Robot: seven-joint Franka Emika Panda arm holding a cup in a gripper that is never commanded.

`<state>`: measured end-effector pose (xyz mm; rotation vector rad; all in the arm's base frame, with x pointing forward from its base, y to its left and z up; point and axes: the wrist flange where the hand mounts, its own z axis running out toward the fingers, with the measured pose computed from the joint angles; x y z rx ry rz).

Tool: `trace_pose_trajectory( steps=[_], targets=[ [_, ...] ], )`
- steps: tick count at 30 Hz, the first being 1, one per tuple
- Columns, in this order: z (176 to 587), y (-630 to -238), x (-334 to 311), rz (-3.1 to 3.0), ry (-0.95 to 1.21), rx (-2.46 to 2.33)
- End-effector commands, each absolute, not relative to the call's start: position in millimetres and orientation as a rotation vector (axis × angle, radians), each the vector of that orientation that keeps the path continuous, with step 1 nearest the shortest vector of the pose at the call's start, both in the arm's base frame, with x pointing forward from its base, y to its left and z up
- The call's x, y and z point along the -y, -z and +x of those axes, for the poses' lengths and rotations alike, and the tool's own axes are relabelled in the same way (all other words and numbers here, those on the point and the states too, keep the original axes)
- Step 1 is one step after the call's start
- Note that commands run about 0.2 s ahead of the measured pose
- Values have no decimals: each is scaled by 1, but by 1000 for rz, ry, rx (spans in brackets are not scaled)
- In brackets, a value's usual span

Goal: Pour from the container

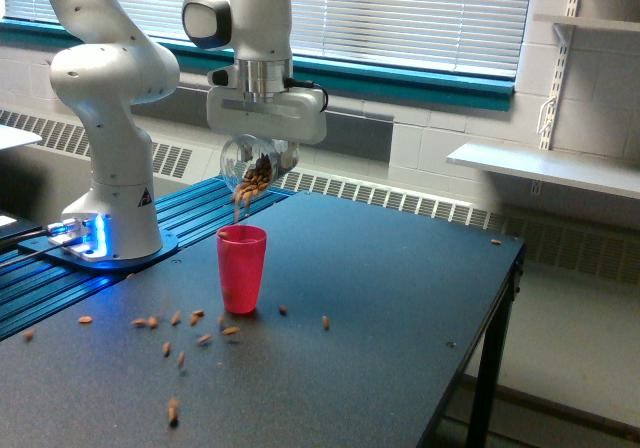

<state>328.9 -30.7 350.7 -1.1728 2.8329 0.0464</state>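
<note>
1. The gripper (262, 146) is clamped on the container (255, 165), a clear round jar tipped mouth-down toward 7 o'clock, held above the worktop (380, 298)
2. The red cup (241, 268) stands upright just below the jar's mouth, toward 6 o'clock; the falling stream (240, 204) seems to land at its rim
3. Count: one jar, one cup, roughly fifteen brown nuts (203, 339) scattered around the cup's base, mostly from 6 to 9 o'clock
4. Judgement: the mouth needs centring over the cup
</note>
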Motion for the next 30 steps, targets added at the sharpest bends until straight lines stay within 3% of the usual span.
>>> trace_pose_trajectory(
  steps=[1, 30],
  targets=[
    [331, -351, 21, -1184, -55, -2838],
    [322, -348, -3, -1137, -82, -2907]
  ],
)
